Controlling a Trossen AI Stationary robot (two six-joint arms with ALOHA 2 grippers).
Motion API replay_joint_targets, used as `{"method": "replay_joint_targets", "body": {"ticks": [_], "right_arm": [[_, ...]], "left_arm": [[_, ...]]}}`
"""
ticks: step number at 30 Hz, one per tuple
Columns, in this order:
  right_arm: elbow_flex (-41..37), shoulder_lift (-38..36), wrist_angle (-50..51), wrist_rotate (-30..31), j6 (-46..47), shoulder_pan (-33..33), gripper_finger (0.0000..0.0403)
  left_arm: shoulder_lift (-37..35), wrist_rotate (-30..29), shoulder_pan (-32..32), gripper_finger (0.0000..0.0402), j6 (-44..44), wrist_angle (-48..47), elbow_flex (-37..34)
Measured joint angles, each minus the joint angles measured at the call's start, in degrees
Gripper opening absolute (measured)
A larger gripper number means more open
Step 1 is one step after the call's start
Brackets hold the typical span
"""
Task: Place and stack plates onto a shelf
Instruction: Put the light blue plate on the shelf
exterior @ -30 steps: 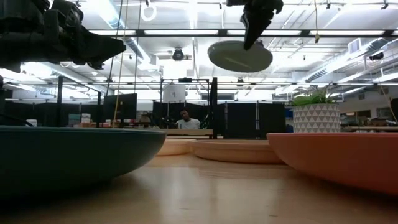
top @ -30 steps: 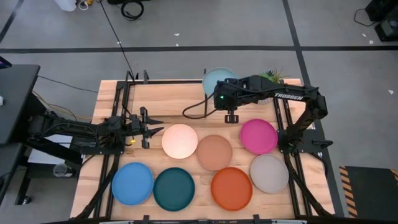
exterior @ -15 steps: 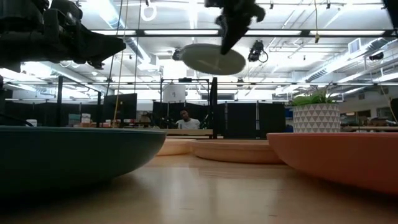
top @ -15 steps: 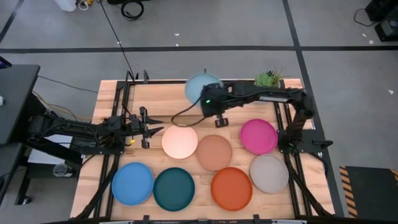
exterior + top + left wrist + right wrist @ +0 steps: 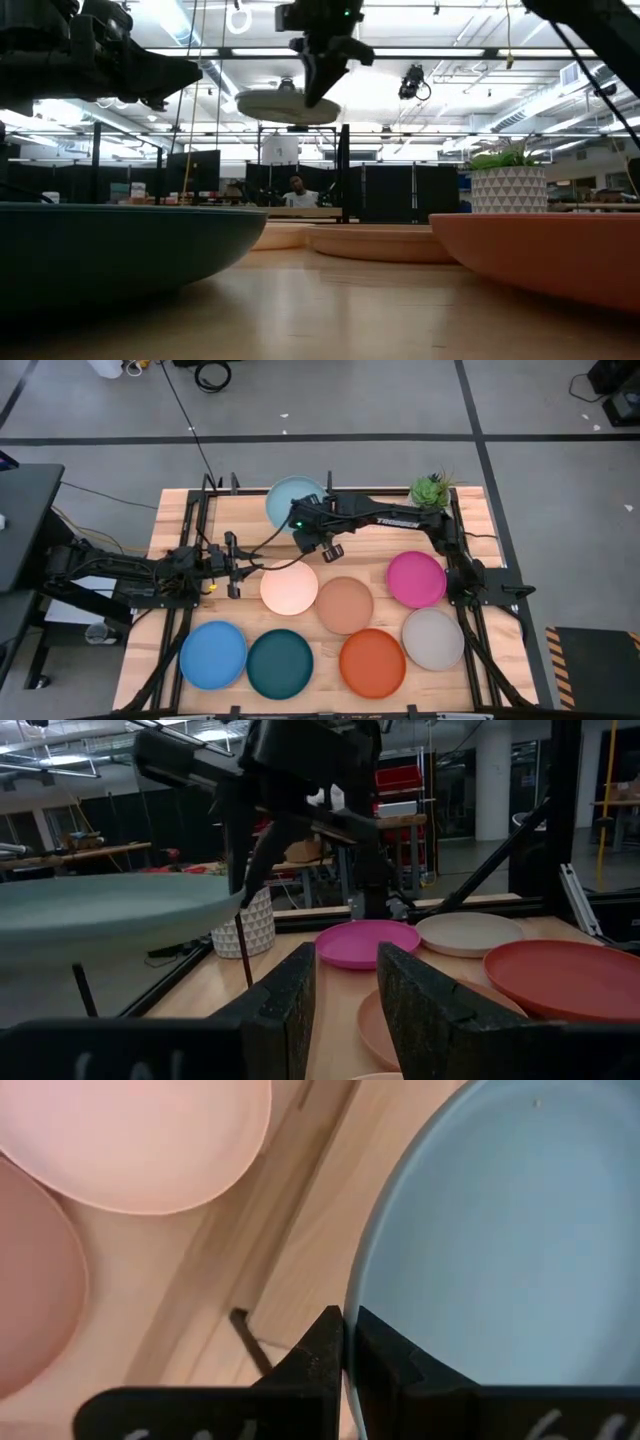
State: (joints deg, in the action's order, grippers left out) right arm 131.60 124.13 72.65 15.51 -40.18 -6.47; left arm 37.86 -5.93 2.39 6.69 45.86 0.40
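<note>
Bright overhead strip lighting, ceiling glare in low view, blurred foreground plates.

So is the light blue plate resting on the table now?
No, the light blue plate hangs above the table, pinched at its rim by the right gripper.

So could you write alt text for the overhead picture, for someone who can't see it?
The right gripper holds a round light blue plate by its rim above the wooden table's far side. Seven more coloured plates lie flat nearer the front, and the left gripper waits beside the cream-white plate.
</note>
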Motion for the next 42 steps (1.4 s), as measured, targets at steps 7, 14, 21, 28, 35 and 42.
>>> {"method": "replay_joint_targets", "body": {"ticks": [7,14,21,28,35,42], "right_arm": [[1.19,1.96,-1.10,-5.82,-0.94,-1.49,0.0024],[1.12,4.23,-2.00,-10.61,-0.57,-2.73,0.0025],[1.10,7.57,-2.60,-11.04,0.32,-3.48,0.0024],[1.06,11.13,-2.07,-12.11,2.95,-4.81,0.0020],[-0.94,12.23,-5.74,-11.45,3.81,-5.99,0.0019],[-4.23,12.16,-7.70,-10.71,4.88,-7.32,0.0020]], "left_arm": [[-0.01,0.00,0.00,0.0117,0.01,-0.48,0.00],[-0.02,0.00,0.00,0.0117,0.02,-0.82,0.00],[-0.10,0.00,-0.02,0.0117,0.03,-1.27,0.00],[-0.13,0.00,-0.02,0.0117,-0.02,-2.07,0.00],[-0.15,-0.52,-0.02,0.0117,-0.02,-2.90,0.01],[-0.23,-3.74,-0.02,0.0117,0.45,-5.58,0.68]]}}
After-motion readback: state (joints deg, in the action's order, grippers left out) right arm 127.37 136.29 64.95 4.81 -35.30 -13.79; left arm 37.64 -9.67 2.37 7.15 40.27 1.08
